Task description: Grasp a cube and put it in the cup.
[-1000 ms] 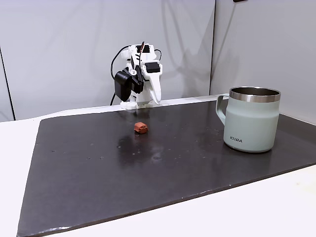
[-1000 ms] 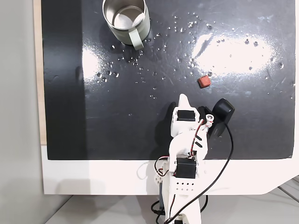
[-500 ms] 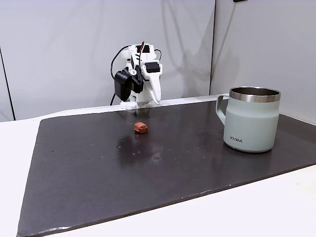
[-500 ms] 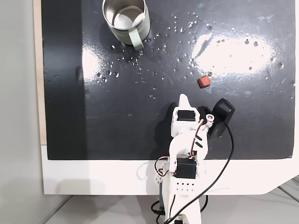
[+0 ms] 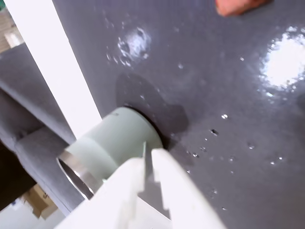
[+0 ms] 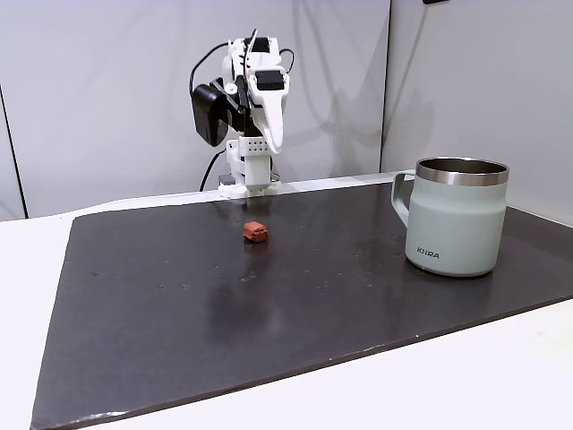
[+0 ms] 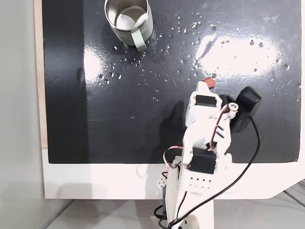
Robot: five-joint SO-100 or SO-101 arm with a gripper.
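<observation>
Dark, glossy matting (image 6: 358,296) covers most of the white desk (image 6: 466,385), speckled with small droplets and bright glare patches in the top-down fixed view. The cube (image 6: 255,232), a tiny reddish-brown block, lies on the mat toward its far side in the side-on fixed view, just in front of the arm's base; in the top-down fixed view it (image 7: 208,83) peeks out at the tip of the white arm (image 7: 205,124), which partly covers it. In the wrist view the cube (image 5: 236,5) sits blurred at the top edge. The cup (image 6: 457,217), a pale sage-green mug with a steel rim and dark lettering, stands upright on the right of the mat, well apart from the cube, its handle turned left. Seen from above, the cup (image 7: 125,26) is at the far left corner. The gripper (image 5: 147,160) shows in the wrist view as two white fingers nearly together with a thin gap, holding nothing.
</observation>
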